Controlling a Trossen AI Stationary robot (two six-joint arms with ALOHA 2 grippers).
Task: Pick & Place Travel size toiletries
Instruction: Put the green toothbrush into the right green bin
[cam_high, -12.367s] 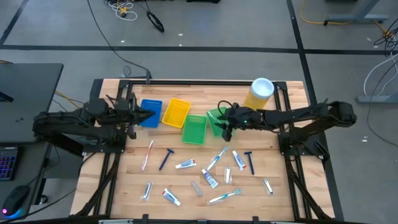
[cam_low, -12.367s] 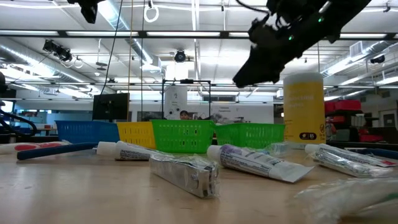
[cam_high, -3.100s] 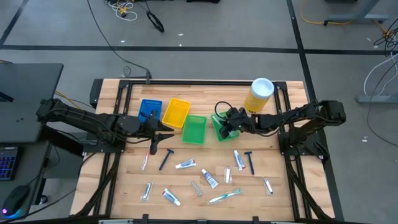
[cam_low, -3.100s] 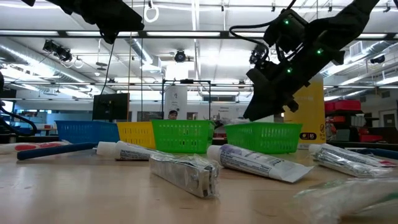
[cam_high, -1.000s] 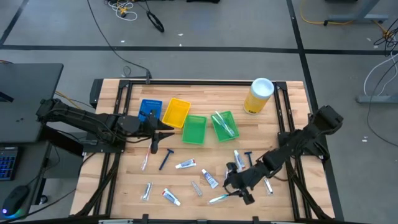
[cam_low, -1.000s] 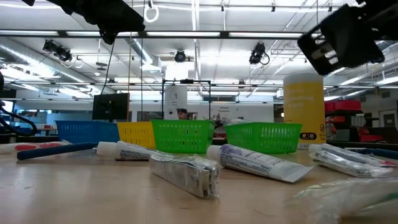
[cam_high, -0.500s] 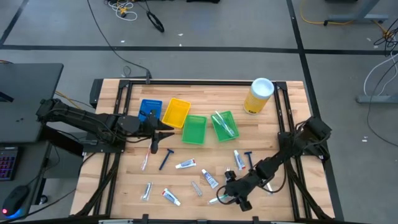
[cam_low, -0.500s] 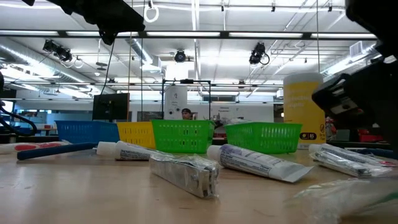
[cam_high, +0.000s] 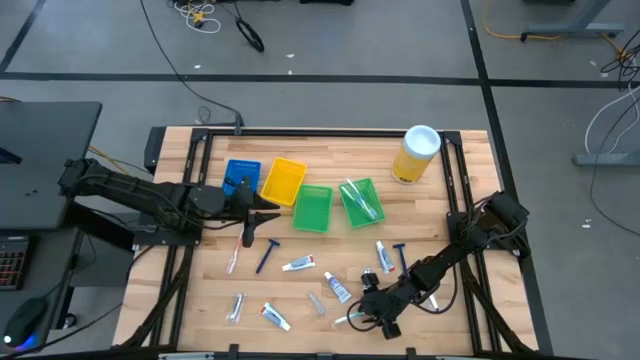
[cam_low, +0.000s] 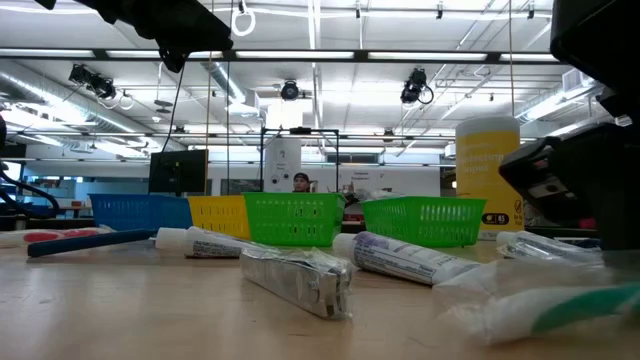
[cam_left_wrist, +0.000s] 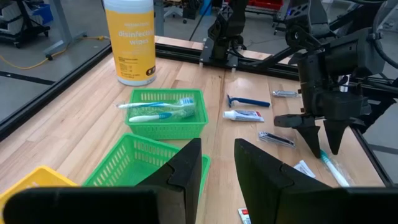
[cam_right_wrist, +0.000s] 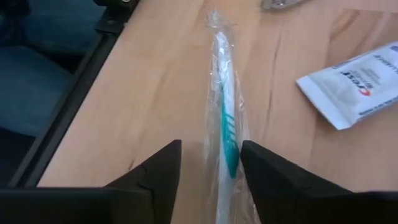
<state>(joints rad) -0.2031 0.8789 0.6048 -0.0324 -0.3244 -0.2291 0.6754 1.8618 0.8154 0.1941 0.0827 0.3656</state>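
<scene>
Two toothbrushes (cam_high: 362, 198) binned, about a dozen toiletries left on bench (cam_high: 470, 310); right hand (cam_high: 372, 314) open astride wrapped toothbrush (cam_right_wrist: 226, 124) near front edge.

Two dark, jointed, cable-wrapped arms

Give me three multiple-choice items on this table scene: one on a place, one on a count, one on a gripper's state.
1. Where do packed toothbrushes already lie?
A. yellow bin
B. blue bin
C. green bin nearest the canister

2. How many bins stand on the table?
A. two
B. four
C. six

3. The right gripper is:
A. open over a wrapped toothbrush
B. shut on a razor
C. inside a bin

Key: C, the green bin by the yellow canister holds them; B, one blue, one yellow, two green; A, the right gripper has its fingers spread either side of the wrapped toothbrush.
</scene>
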